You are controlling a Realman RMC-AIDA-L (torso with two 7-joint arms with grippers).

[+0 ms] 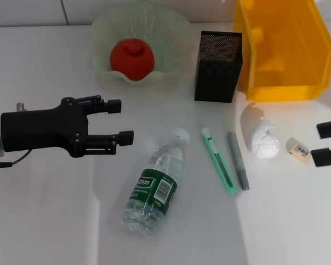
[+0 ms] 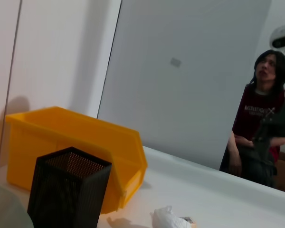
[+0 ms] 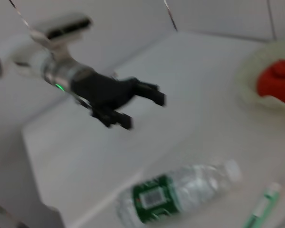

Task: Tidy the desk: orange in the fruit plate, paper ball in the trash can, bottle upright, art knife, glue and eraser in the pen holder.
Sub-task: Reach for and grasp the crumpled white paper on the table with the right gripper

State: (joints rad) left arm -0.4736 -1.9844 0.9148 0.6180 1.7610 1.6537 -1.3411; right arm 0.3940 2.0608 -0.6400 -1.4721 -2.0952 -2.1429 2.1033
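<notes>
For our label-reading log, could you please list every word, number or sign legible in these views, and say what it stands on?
Bottle green label: white brand lettering and a barcode, both too small to read.
Eraser: barcode only, digits unreadable.
Bystander's shirt: pale chest lettering, too blurred to read.
Nothing else carries text.

Bare desk (image 1: 44, 210) fills the lower left of the head view, open right up to the lying bottle (image 1: 154, 187). Across the middle right, the knife (image 1: 219, 160), pen (image 1: 238, 160), paper ball (image 1: 263, 141) and eraser (image 1: 298, 148) lie close together with only narrow gaps between them. Along the top, the bowl (image 1: 102, 33), mesh holder (image 1: 218, 66) and yellow bin (image 1: 281, 49) stand as a wall.
</notes>
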